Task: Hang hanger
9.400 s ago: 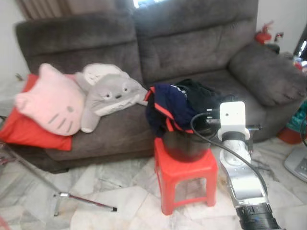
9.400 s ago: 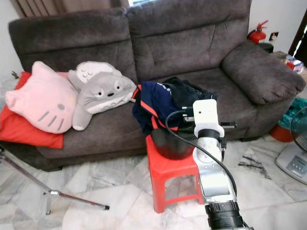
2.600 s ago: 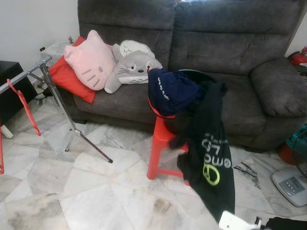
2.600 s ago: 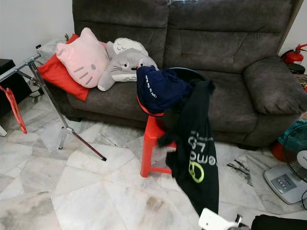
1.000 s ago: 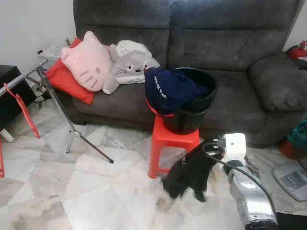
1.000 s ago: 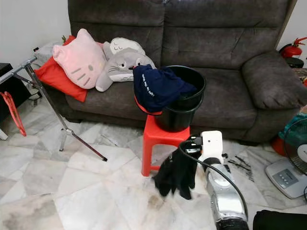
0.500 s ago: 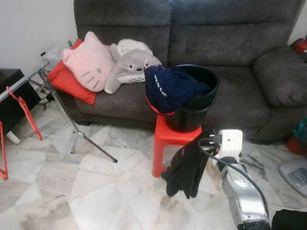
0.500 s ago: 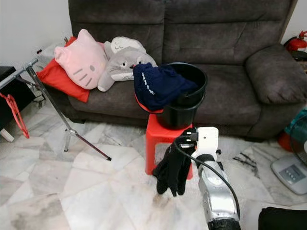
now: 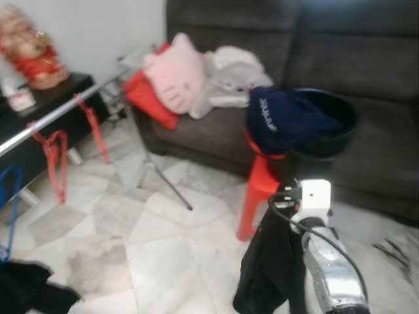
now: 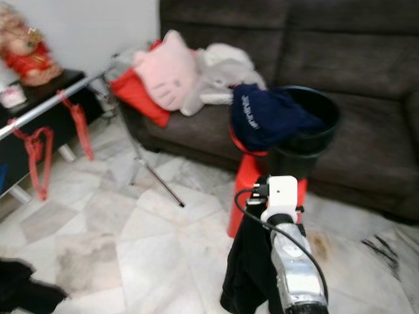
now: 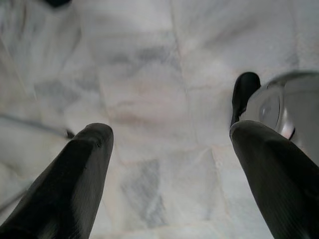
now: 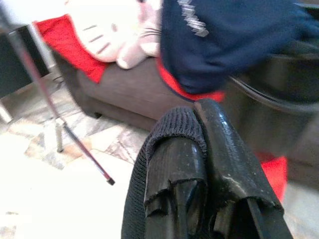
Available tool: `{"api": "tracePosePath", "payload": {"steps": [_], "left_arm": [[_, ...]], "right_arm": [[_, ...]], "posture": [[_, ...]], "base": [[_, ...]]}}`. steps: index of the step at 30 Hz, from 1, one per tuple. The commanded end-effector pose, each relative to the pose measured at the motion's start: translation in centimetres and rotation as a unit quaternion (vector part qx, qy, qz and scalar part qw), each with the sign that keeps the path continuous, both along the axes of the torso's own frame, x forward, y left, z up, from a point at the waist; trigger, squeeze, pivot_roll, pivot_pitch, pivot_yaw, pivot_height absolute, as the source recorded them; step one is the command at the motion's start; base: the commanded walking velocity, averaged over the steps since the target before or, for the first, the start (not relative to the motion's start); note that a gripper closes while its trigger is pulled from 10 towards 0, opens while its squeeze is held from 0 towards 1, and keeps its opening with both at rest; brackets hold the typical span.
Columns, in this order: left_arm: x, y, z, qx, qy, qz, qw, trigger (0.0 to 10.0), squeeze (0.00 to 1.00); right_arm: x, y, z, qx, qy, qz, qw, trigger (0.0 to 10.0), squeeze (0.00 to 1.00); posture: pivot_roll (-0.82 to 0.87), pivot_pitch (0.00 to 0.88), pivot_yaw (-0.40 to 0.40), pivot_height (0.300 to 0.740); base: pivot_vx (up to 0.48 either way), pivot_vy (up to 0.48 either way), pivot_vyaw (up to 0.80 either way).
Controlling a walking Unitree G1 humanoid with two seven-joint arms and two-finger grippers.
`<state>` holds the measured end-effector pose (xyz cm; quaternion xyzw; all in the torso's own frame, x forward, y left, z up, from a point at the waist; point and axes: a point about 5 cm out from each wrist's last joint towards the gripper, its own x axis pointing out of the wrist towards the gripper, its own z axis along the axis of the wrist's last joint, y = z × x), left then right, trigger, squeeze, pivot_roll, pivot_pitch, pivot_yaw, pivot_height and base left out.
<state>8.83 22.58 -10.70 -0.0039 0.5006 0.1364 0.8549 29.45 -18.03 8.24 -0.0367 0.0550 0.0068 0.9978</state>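
A pale marble floor lies open between a clothes rail on the robot's left and a grey sofa on its right. The rail is a long bar running back toward the sofa, with red hangers and a blue hanger on it and a dark garment hanging from it. The left claw is released, its fingers spread wide above bare floor. To the right, the right claw is clenched on a black garment that hangs limp beside the red stool and bucket. The rail lies forward and left of that claw, well apart, probably calling for a walk across the open floor; its splayed legs edge that path.
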Motion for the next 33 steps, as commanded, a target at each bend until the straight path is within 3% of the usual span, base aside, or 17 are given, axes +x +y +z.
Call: {"api": "tracePosePath", "payload": {"steps": [1,14,33], "left_arm": [[0.1,0.2,0.1,0.001,-0.003,0.01,1.0,10.0,0.0],[0.2,-1.1,-0.2,-0.016,-0.01,0.027,0.999,10.0,0.0],[0.3,-0.4,0.0,-0.009,-0.011,0.024,1.0,10.0,0.0]], "right_arm": [[0.4,0.7,1.4,-0.004,-0.032,0.016,0.999,10.0,0.0],[1.2,0.1,2.1,-0.035,-0.036,0.027,0.998,10.0,0.0],[1.9,0.5,1.7,-0.033,-0.033,0.025,0.999,10.0,0.0]], "posture": [[-0.21,0.0,0.064,0.74],[-0.19,0.0,0.011,0.74],[-0.17,0.0,0.04,0.74]], "base": [[0.0,0.0,0.79],[0.0,0.0,0.79],[0.0,0.0,0.76]]}}
